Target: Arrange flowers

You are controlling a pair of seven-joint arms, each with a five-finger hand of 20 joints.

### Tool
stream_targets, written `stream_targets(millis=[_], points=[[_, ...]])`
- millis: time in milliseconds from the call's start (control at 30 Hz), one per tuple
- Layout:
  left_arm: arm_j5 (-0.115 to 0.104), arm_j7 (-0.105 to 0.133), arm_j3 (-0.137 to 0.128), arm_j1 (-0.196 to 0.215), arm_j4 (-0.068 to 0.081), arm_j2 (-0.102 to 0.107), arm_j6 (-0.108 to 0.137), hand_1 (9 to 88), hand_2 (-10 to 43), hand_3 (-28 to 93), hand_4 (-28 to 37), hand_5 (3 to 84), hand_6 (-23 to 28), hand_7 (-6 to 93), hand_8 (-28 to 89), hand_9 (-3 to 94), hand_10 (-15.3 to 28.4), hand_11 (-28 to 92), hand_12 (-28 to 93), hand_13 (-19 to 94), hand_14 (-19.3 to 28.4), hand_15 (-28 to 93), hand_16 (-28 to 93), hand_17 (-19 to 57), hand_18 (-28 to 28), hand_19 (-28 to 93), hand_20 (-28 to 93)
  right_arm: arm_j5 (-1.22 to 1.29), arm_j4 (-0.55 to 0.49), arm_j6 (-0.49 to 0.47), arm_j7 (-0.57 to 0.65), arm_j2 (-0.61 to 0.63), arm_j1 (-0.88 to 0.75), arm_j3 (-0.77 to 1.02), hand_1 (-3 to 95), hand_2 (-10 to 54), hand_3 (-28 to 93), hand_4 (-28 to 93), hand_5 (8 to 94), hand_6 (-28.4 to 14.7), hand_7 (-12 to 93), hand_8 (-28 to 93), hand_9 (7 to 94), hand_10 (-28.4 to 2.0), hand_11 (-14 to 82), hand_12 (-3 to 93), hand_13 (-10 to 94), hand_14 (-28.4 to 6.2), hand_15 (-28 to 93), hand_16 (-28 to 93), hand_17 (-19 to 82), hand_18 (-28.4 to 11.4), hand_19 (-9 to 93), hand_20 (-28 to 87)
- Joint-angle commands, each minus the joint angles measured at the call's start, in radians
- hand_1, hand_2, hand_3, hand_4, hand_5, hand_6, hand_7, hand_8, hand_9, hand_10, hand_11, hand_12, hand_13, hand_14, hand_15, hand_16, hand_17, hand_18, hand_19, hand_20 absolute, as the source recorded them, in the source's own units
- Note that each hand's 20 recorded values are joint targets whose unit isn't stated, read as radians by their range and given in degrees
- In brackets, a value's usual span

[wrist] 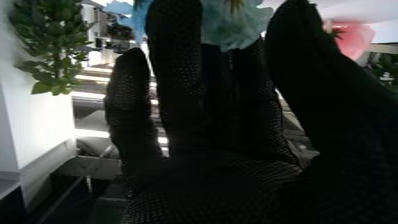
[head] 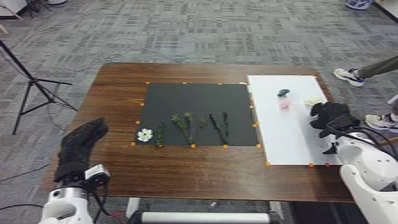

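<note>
Surface (head: 200, 175): was my brown clock face.
White flower (head: 145, 134): lay toward 9 o'clock.
Pink flower (head: 284, 104): 2 o'clock.
Left robot hand (head: 80, 142): sat uncurled, outer 9 o'clock.
Right robot hand (head: 332, 115): straight-fingered, 3 o'clock.

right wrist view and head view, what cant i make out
Right wrist view: part of the blue petals, behind the right robot hand and past the edge.
Right wrist view: part of the pink flower, behind that hand.
Right wrist view: some green leaves, past the edge.
Head view: the white board beneath that hand, covered by it.
</note>
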Motion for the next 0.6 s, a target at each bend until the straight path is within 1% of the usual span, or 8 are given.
stream_targets(millis=[33, 100, 133, 200, 333, 400, 500, 600], points=[[-0.001, -0.009, 0.002, 0.011, -0.012, -0.015, -0.014, 27.8, 6.6, 70, -22.9, 50.2, 2.6, 19.3, -8, 48.6, 13.1, 22, 13, 39, 16.8, 19, -2, 4.7, 11.2, 8, 16, 0.025, 0.012, 0.009, 0.03, -0.009, -0.018, -0.01, 57.7, -9.5, 66, -26, 65.3, 0.6, 26, 0, 74.4, -10.0, 10.4, 22.5, 75, -5.7, 43, 41, 36, -21.0, 73, 52], [-0.001, -0.011, 0.0, 0.011, -0.013, -0.015, -0.014, 27.7, 6.6, 70, -22.9, 50.3, 2.6, 19.2, -8, 48.6, 13.1, 22, 13, 39, 16.8, 19, -2, 4.7, 11.2, 8, 16, 0.044, 0.013, 0.033, 0.032, -0.004, -0.014, -0.017, 60.2, -9.5, 63, -23, 68.2, 0.6, 25, 1, 78.3, -9.3, 6.0, 27.0, 77, -5.4, 42, 42, 37, -21.0, 74, 53], [-0.002, -0.01, -0.001, 0.012, -0.014, -0.014, -0.013, 27.7, 6.6, 70, -22.8, 50.3, 2.6, 19.2, -8, 48.6, 13.1, 22, 13, 39, 16.8, 19, -2, 4.7, 11.2, 8, 16, 0.055, 0.009, 0.043, 0.03, -0.001, -0.013, -0.017, 61.4, -9.5, 62, -23, 70.9, 0.8, 25, 2, 81.9, -9.0, 5.3, 29.0, 79, -5.1, 43, 42, 38, -21.3, 75, 53], [-0.003, -0.011, -0.004, 0.014, -0.016, -0.014, -0.013, 27.7, 6.6, 70, -22.8, 50.3, 2.6, 19.1, -8, 48.6, 13.1, 22, 13, 39, 16.9, 19, -2, 4.7, 11.2, 8, 16, 0.078, -0.013, 0.05, 0.038, 0.009, -0.01, -0.018, 62.3, -9.5, 61, -22, 74.4, 1.1, 24, 3, 85.3, -8.5, 4.9, 31.0, 81, -5.5, 44, 39, 39, -21.6, 75, 54], [-0.003, -0.01, -0.01, 0.014, -0.019, -0.009, -0.014, 27.7, 6.6, 70, -22.9, 50.3, 2.6, 19.1, -8, 48.6, 13.1, 22, 13, 39, 16.9, 19, -2, 4.7, 11.2, 8, 16, 0.113, -0.095, 0.106, 0.061, 0.037, -0.008, -0.024, 62.6, -9.5, 62, -22, 76.2, 1.1, 24, 3, 87.2, -8.2, 5.7, 31.9, 82, -5.5, 45, 38, 40, -22.1, 76, 55], [-0.005, -0.007, -0.014, 0.019, -0.022, -0.006, -0.01, 27.7, 6.6, 70, -22.9, 50.3, 2.6, 19.2, -8, 48.6, 13.1, 22, 13, 39, 16.9, 19, -2, 4.7, 11.2, 8, 16, 0.135, -0.138, 0.142, 0.058, 0.052, 0.003, -0.037, 62.4, -9.5, 62, -22, 76.7, 1.2, 24, 3, 87.6, -8.2, 5.7, 32.1, 82, -5.5, 45, 38, 40, -22.1, 76, 55], [-0.005, -0.009, -0.019, 0.017, -0.022, 0.0, -0.013, 27.6, 6.6, 70, -22.9, 50.3, 2.7, 19.2, -8, 48.6, 13.1, 22, 13, 39, 16.9, 19, -2, 4.7, 11.2, 8, 16, 0.202, -0.217, 0.17, 0.062, 0.066, 0.016, -0.052, 62.3, -9.5, 62, -22, 77.6, 1.4, 23, 3, 88.2, -8.1, 5.5, 32.6, 82, -5.8, 46, 38, 40, -22.3, 77, 55], [-0.002, -0.012, -0.024, 0.017, -0.021, 0.006, -0.015, 27.6, 6.6, 70, -22.8, 50.3, 2.7, 19.1, -8, 48.6, 13.0, 22, 13, 39, 16.9, 19, -2, 4.7, 11.2, 8, 16, 0.229, -0.268, 0.178, 0.027, 0.064, 0.063, -0.096, 62.0, -9.5, 63, -22, 78.0, 1.7, 23, 3, 88.7, -8.1, 5.4, 32.6, 81, -6.1, 47, 39, 39, -22.3, 77, 56]])
